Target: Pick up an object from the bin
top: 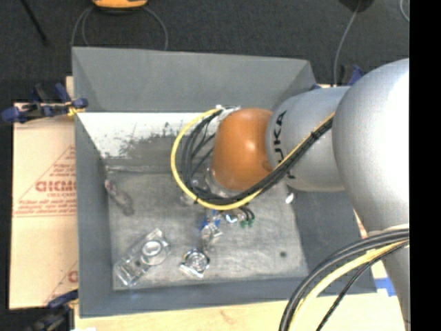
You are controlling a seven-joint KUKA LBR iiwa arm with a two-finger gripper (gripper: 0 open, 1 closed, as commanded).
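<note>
My jaws sit low over the bin [90,221] floor; I cannot tell if apart or together. A small clear part [195,262] lies near them. Judged: nothing lifted; grasp and raise remain

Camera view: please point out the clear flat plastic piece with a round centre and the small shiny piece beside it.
Clear flat plastic piece with a round centre [150,251]: camera view, on its round centre.
Small shiny piece [195,262]: camera view, on its middle.
</note>
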